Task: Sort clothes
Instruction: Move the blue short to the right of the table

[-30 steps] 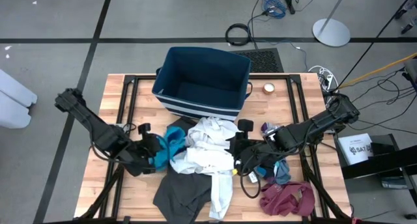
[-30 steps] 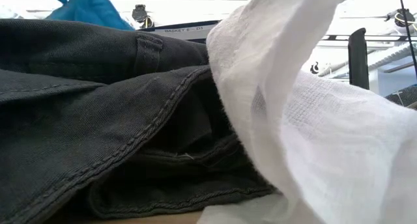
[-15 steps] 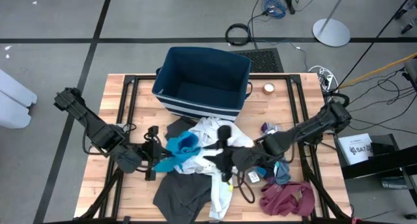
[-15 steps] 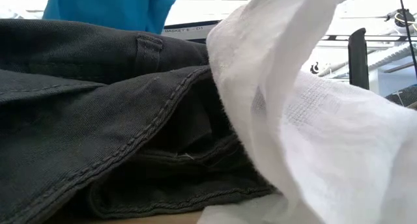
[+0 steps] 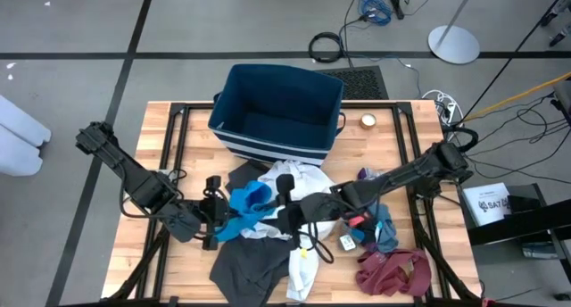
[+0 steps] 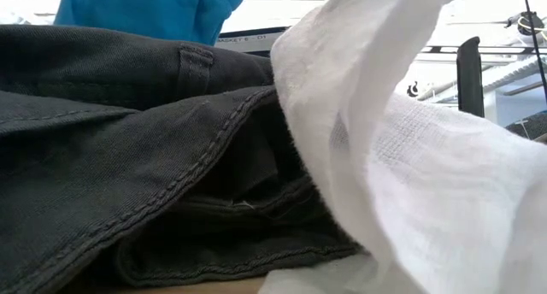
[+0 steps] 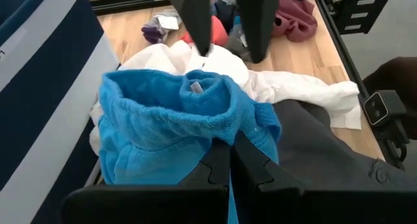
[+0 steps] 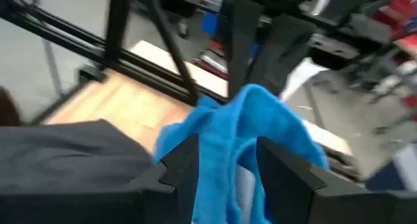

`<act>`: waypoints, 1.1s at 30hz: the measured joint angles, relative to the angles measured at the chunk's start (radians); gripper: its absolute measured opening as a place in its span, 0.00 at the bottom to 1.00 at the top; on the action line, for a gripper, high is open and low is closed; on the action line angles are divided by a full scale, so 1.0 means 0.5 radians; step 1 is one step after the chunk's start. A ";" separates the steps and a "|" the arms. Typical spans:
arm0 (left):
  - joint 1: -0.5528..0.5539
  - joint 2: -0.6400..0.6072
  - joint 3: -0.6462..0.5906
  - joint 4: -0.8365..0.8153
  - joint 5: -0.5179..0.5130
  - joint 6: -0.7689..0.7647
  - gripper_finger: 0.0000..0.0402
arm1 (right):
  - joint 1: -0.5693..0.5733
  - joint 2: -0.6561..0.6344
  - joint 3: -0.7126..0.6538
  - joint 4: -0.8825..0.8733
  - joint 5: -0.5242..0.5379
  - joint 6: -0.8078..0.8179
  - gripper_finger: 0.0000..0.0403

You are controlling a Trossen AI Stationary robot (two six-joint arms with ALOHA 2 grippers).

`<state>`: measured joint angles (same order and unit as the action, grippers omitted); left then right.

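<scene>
A bright blue top [image 5: 248, 200] is bunched up over the pile at mid-table, and it also shows in the low view [image 6: 154, 12]. My left gripper [image 5: 223, 219] is shut on it, as the left wrist view shows [image 7: 229, 160]. My right gripper [image 5: 284, 207] is open, with one finger on either side of the blue top's far part [image 8: 260, 120]. A white top [image 5: 299, 231] lies partly under both grippers. Dark grey clothing [image 5: 250, 264] lies spread on the near table. A maroon top [image 5: 393, 271] and a red piece [image 5: 357, 221] lie on the right. My left gripper pinches a bunched fold of the blue top [image 7: 225, 134] between its two fingers, coming level from the table's left. The cloth stands up in a heap ahead of the fingers, raised above the dark grey clothing. My right gripper's open fingers [image 8: 186, 160] stand either side of the blue top; whether they touch it I cannot tell.
The dark blue bin with white stripes [image 5: 281, 111] stands at the far middle of the table. Small grey-blue and purple pieces [image 5: 385, 231] lie by the right arm. A small round object [image 5: 368, 121] sits at the far right. Black frame rails run along both sides.
My right gripper has gone toward the table's left, over the white top, up to the blue top. My left gripper has shifted a little toward the near edge and the right, and the blue top has been drawn up out of the pile into a raised bunch.
</scene>
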<state>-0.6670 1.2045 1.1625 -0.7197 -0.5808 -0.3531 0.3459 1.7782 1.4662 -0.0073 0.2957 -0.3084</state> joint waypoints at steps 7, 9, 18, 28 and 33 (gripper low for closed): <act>0.000 0.000 0.000 0.000 0.001 0.002 0.00 | -0.068 0.001 0.000 -0.063 -0.134 0.208 0.38; 0.000 0.000 0.000 0.000 0.001 0.003 0.00 | -0.079 0.012 0.000 -0.062 -0.140 0.222 0.42; 0.000 0.000 0.000 0.000 0.002 0.006 0.00 | -0.080 0.049 0.000 -0.073 -0.058 0.178 0.69; 0.000 0.000 0.000 0.014 0.003 0.001 0.00 | -0.137 0.095 0.002 -0.095 -0.066 0.261 0.82; 0.000 0.000 0.000 0.016 0.070 0.000 0.00 | -0.168 0.169 0.000 -0.088 -0.073 0.264 0.75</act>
<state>-0.6670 1.2045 1.1625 -0.7116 -0.5458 -0.3529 0.2621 1.8627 1.4662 -0.0511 0.2591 -0.1764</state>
